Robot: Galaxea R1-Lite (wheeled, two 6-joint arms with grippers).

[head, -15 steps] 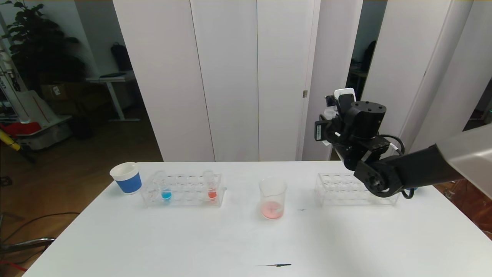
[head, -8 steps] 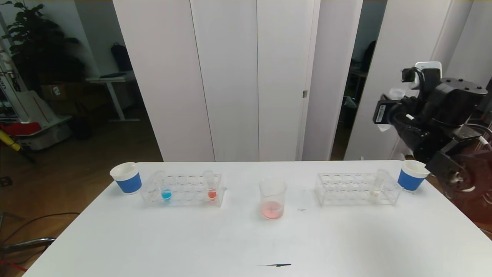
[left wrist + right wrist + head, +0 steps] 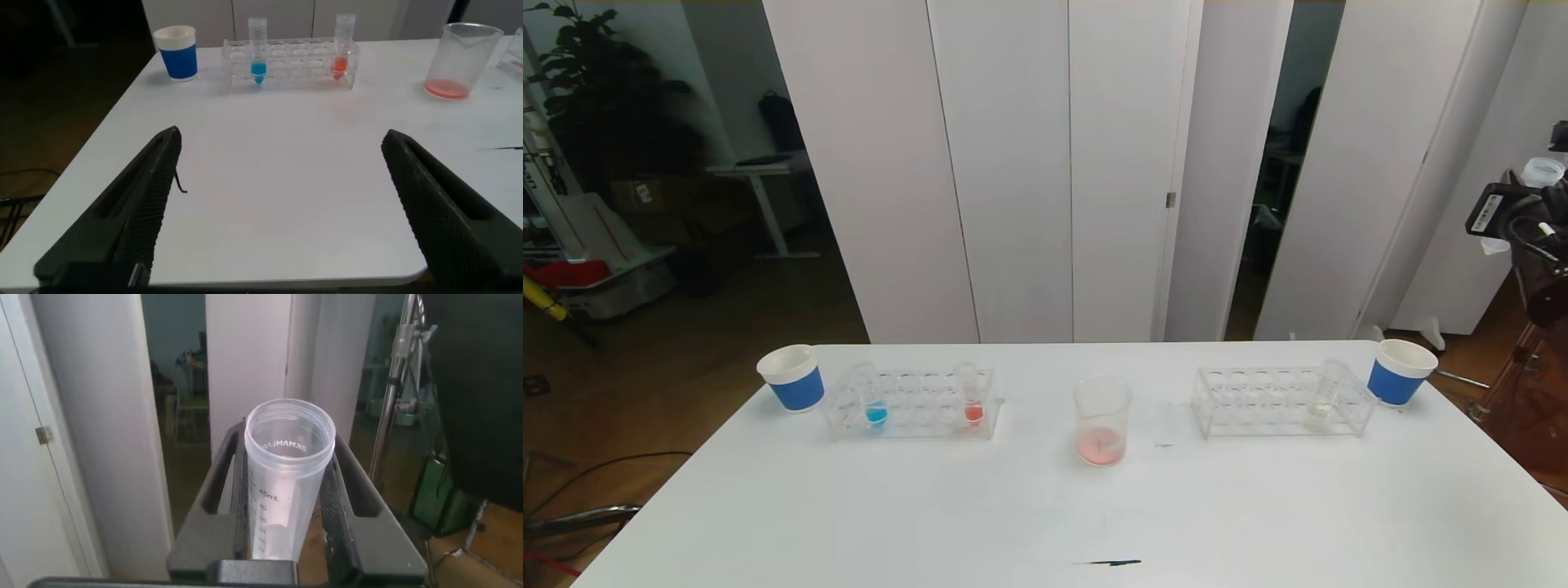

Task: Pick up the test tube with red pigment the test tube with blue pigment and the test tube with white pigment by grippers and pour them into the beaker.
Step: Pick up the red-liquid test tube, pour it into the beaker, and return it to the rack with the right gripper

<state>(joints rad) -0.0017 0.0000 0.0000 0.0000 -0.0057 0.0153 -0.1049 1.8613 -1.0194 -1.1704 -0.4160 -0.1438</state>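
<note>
The beaker (image 3: 1103,420) stands mid-table with a little pink-red liquid in its bottom; it also shows in the left wrist view as the beaker (image 3: 462,59). In the left rack (image 3: 911,402) stand the test tube with blue pigment (image 3: 876,404) (image 3: 258,51) and the test tube with red pigment (image 3: 972,400) (image 3: 343,47). The test tube with white pigment (image 3: 1327,396) stands in the right rack (image 3: 1278,400). My right gripper (image 3: 1521,208) (image 3: 288,457) is raised off the table's right side, shut on an empty clear tube (image 3: 282,498). My left gripper (image 3: 279,137) hangs open over the table's near part.
Two white paper cups with blue bands stand at the back, one beside the left rack (image 3: 792,377) and one beside the right rack (image 3: 1401,371). A short dark mark (image 3: 1109,563) lies on the table near the front edge. White panels stand behind the table.
My right arm has swung from over the right rack out to the right and upward with the empty tube. The right rack and right cup are now uncovered.
</note>
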